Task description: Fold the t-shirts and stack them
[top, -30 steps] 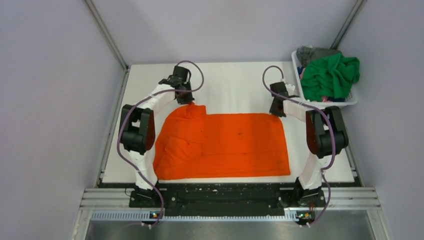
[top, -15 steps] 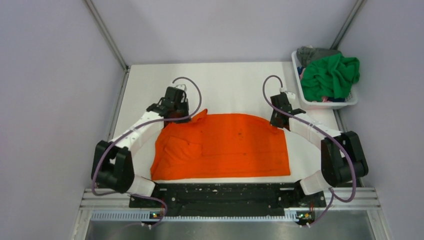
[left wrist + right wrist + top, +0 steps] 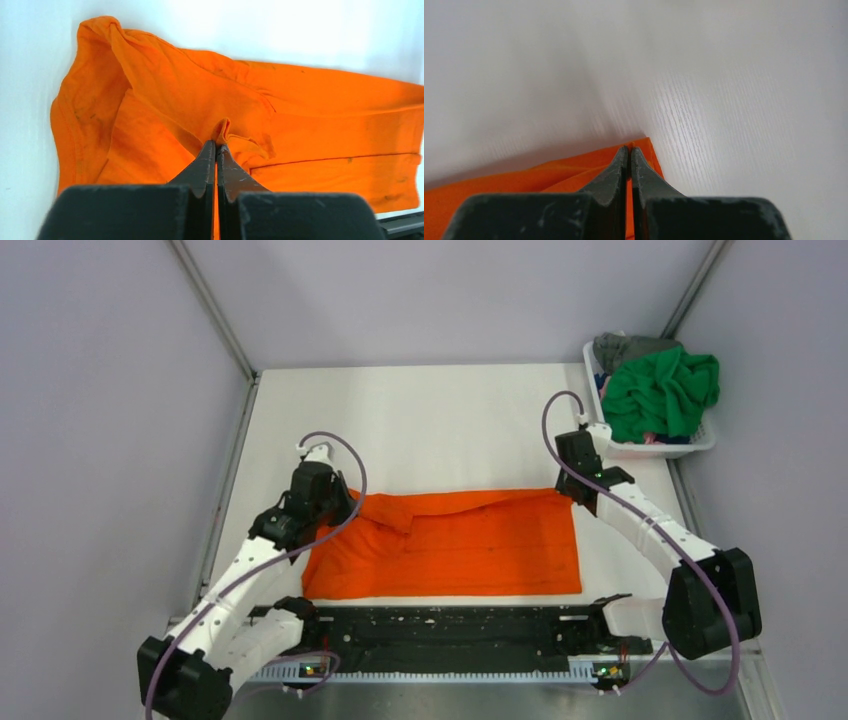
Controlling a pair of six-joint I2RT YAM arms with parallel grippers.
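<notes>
Step in hand — lengthwise fold of bright orange cloth t-shirt (image 3: 450,545), spread at near side of white bench (image 3: 450,420). Both left fingers (image 3: 202,167) and right fingers (image 3: 614,177) pinched tight on its far edge. Next, likely — let go of that edge close to where it is.

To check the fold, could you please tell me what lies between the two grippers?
The far edge of the bright orange cloth t-shirt runs from left gripper to right gripper, in the top view.
</notes>
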